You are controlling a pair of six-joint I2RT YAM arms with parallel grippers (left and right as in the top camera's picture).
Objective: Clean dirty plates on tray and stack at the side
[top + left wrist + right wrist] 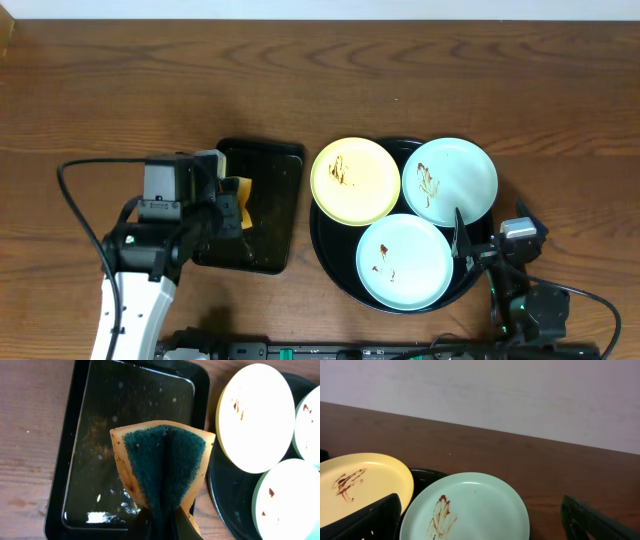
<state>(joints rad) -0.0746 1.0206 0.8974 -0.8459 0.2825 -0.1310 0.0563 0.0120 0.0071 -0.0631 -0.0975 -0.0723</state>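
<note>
Wooden table (120,90) fills the overhead view, w/ both arms at its near edge. Round black tray (333,252) sits right of centre. It holds all 3 plates, none stacked at the side.

Rect. black tray (275,210) lies just left of the round one, close but apart. Its glossy bottom looks wet in the L wrist view.

Plates: yellow plate (355,180) is at the tray's far left, overhanging the rim a bit. Far mint plate (450,180) is at far right, also past the rim. Near mint plate (404,262) is at front centre, its edge meeting the other two; can't tell if it overlaps them. Each has a brown smear, roughly mid-plate.

R gripper (482,525) hangs well above the round tray's near-right edge, beside the near mint plate. Jaws are spread wide w/ nothing btwn them, facing across the far mint and yellow plates.

L gripper (162,520) is above the rect. tray, jaws pinched tight on the sponge (162,465). The sponge is folded, w/ green scrub side inward facing the cam and yellow foam outside. It is clear of the plates.
</note>
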